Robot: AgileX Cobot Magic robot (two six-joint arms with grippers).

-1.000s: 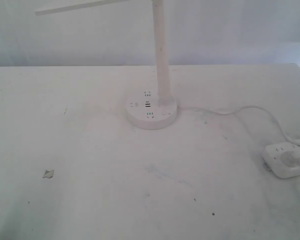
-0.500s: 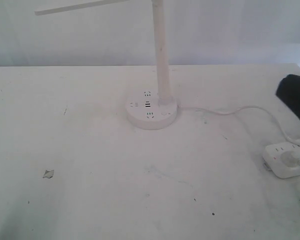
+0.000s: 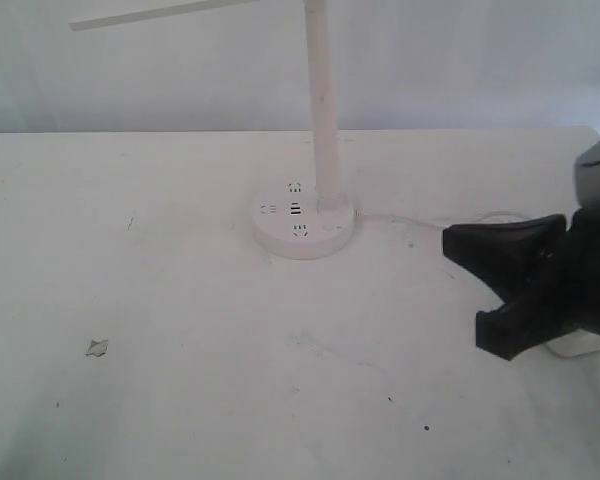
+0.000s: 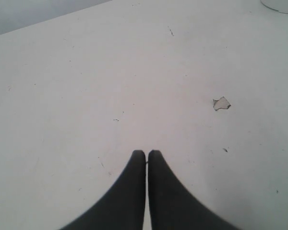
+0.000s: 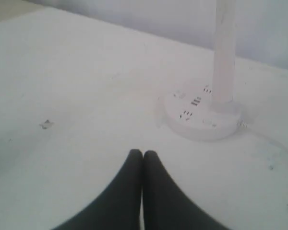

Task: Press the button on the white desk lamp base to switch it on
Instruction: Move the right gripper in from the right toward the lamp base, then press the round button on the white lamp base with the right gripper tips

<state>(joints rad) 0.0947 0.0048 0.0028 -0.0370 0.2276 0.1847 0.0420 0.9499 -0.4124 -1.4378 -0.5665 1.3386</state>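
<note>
Right gripper (image 5: 143, 154): pressing its two black fingers tip to tip in its own wrist view, clasping nothing, hanging above the white table (image 3: 180, 300) and facing the white desk lamp base (image 3: 305, 225), well short of it. Showing in the exterior view as a dark forked shape at the end of the right arm (image 3: 570, 275), reaching in from the right edge. Covering most of a white power strip (image 3: 580, 348) at that edge, and crossing part of the thin white cord (image 3: 410, 221) leading off the disc's right side.

White desk lamp base: sitting flat on the table's far half, near the middle, carrying dark socket holes and slots on top and a slim upright stem (image 3: 323, 110) rising from its right rear part.

Button (image 3: 330, 227): showing only as a faint small circle on the disc's top, just in front of the stem, well apart from both grippers.

Left gripper (image 4: 146, 153): likewise closing finger against finger, holding nothing, hovering over bare tabletop near a small torn scrap (image 4: 221, 103).
</note>
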